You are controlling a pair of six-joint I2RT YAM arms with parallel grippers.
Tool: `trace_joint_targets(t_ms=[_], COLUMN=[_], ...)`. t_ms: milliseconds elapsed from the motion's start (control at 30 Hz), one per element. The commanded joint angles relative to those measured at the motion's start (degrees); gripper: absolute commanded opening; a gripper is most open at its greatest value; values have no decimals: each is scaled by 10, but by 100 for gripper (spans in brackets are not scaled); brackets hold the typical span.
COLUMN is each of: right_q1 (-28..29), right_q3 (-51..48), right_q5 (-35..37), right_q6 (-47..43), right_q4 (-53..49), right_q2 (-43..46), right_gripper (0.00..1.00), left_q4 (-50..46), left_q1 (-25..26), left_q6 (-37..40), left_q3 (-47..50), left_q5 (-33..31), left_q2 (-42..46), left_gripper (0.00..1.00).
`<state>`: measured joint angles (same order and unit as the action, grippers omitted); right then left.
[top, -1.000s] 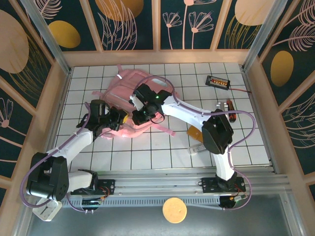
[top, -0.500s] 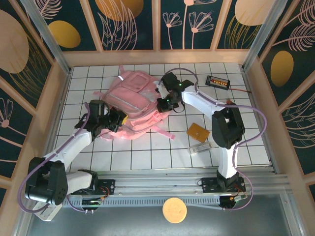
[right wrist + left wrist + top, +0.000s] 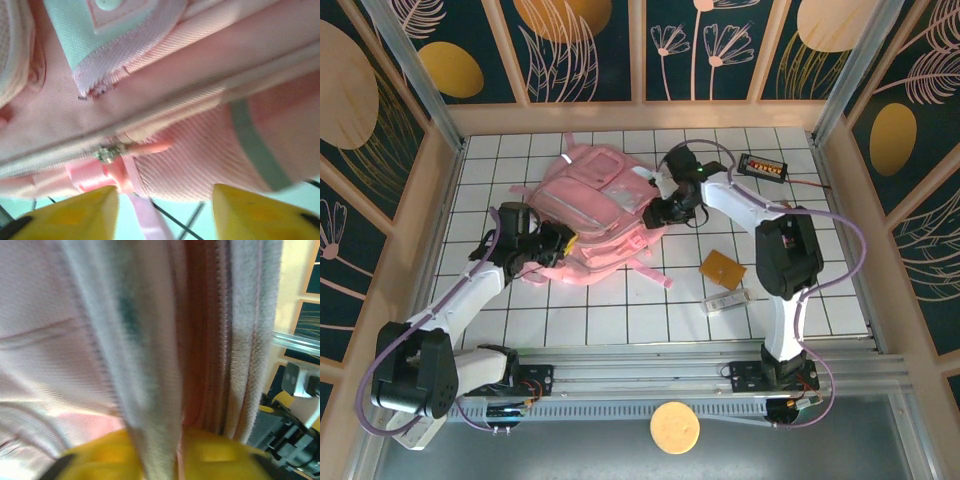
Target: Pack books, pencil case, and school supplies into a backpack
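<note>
The pink backpack [image 3: 595,215] lies flat on the white tiled table. My left gripper [image 3: 560,240] is at its lower-left edge. In the left wrist view my left gripper [image 3: 177,455] has its yellow fingers [image 3: 100,460] parted, and a pale strip of the backpack [image 3: 150,390] runs between them. My right gripper [image 3: 660,212] is at the bag's right edge. It stands open [image 3: 165,215] just off the fabric, near a zipper pull [image 3: 112,152]. An orange-brown square book [image 3: 723,268] and a whitish block of school supplies [image 3: 725,301] lie on the table to the right. The pencil case is hidden.
A black gadget with orange digits [image 3: 763,165] and a red wire sits at the back right. Wooden walls [image 3: 445,200] fence the table on three sides. A metal rail [image 3: 650,352] runs along the near edge.
My right gripper moved from over the backpack's middle to its right edge and opened. The backpack stayed in about the same place. My left fingers parted round the strip.
</note>
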<state>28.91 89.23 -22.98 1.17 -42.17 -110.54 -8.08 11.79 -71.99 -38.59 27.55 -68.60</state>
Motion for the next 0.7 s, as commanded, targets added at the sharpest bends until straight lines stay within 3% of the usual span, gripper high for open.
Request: trace_joint_targets(t_ms=[0, 67, 167, 200, 333, 467, 600, 667], right_q1=[-1, 0, 3, 3, 8, 32, 36, 39], right_q3=[-7, -12, -18, -19, -29, -79, -161, -226], right_q5=[1, -8, -22, -32, -75, -77, -88, -92], right_q6=[-3, -1, 23, 39, 107, 164, 173, 133], right_q4=[-3, 9, 52, 70, 131, 225, 342, 426], right_q2=[79, 105, 137, 142, 141, 160, 199, 236], right_gripper=[64, 71, 88, 97, 99, 99, 99, 97], left_q4=[-18, -38, -78, -100, -230, -384, -412, -395], left_q1=[-6, -6, -6, -7, -5, 15, 42, 54], left_q6=[23, 30, 44, 57, 181, 391, 583, 688], left_q3=[-16, -18, -24, -32, -110, -261, -333, -336], left_q5=[-9, -12, -14, -14, -61, -183, -251, -235], left_q2=[23, 38, 70, 78, 84, 32, -9, -7], left_gripper=[47, 58, 94, 99, 99, 99, 98, 95])
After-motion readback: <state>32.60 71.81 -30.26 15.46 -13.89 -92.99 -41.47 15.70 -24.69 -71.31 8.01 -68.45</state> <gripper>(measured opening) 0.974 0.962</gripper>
